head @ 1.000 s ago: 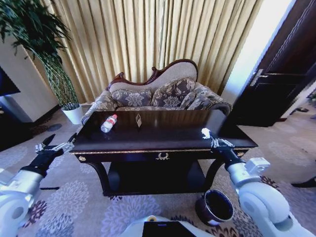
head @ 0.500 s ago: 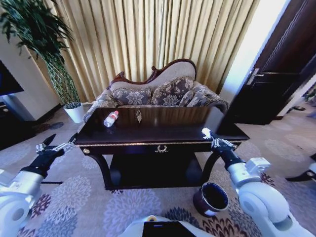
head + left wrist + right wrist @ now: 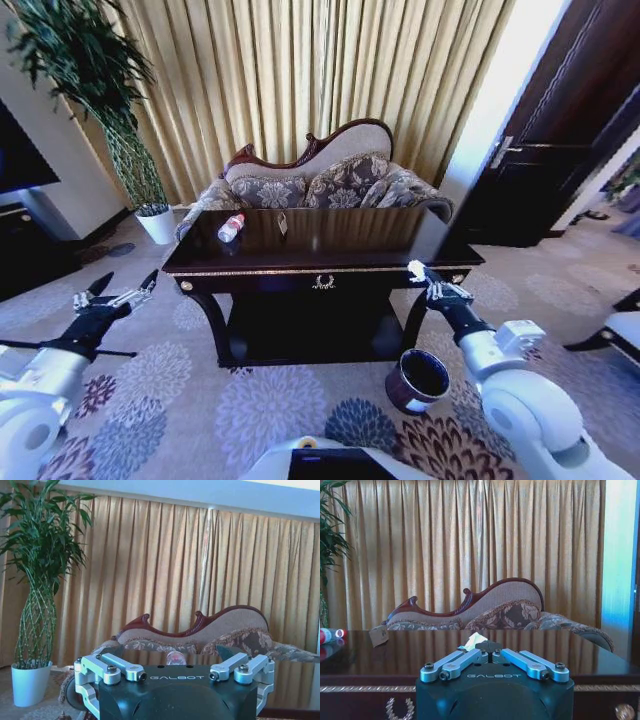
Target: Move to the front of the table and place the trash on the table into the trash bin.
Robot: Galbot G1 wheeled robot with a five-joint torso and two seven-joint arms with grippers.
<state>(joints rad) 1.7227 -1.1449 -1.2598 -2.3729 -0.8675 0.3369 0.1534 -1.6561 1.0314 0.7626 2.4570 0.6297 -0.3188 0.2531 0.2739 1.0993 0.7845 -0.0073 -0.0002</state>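
The table (image 3: 300, 262) stands ahead of me, in front of a patterned sofa. On its left part lies a clear bottle (image 3: 231, 227) with a red cap, and a tiny wrapper (image 3: 282, 226) stands just right of it. My right gripper (image 3: 422, 279) hovers off the table's right front corner, shut on a small white paper wad (image 3: 415, 267); the right wrist view has the wad (image 3: 473, 640) at the fingertips of the right gripper (image 3: 487, 653), with the bottle (image 3: 330, 635) far off. The trash bin (image 3: 417, 380) sits on the carpet below that arm. My left gripper (image 3: 112, 297) is open, left of the table.
A white plant pot (image 3: 156, 224) with a tall plant stands at the back left, beside a dark cabinet (image 3: 30, 235). A dark door (image 3: 545, 170) is at the right. Patterned carpet lies between me and the table.
The whole picture has shifted: the camera has backed away, so the table looks smaller and farther, and more carpet and all of the bin show. Both arms keep their pose.
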